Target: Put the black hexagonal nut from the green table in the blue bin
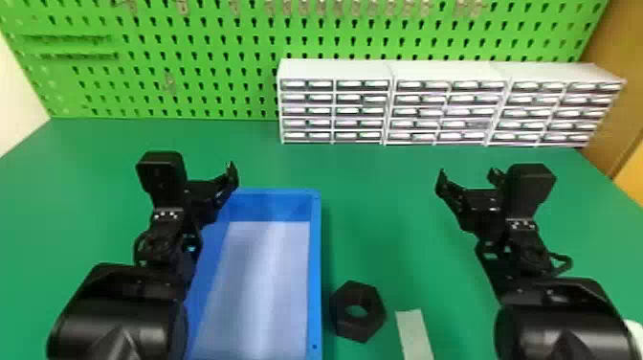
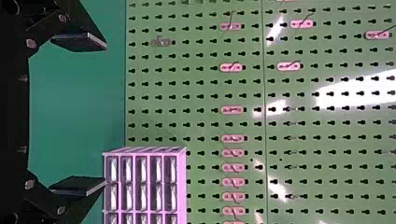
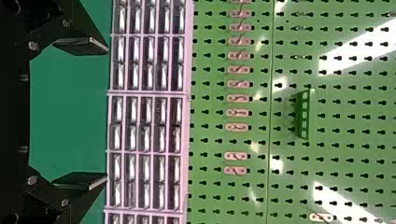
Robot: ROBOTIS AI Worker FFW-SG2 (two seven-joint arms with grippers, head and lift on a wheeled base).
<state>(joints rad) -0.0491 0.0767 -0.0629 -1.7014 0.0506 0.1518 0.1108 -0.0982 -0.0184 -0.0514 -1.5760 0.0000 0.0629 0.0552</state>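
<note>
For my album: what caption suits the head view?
Left gripper and right gripper hang open above a green table, black hexagonal nut beside blue bin.

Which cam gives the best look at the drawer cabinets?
Head view: it takes in the whole row of white drawer cabinets, end to end, standing against the green pegboard. The right wrist view has a long stretch turned sideways, cut off by the picture's edge; the left wrist view catches the row's left end, also sideways.
</note>
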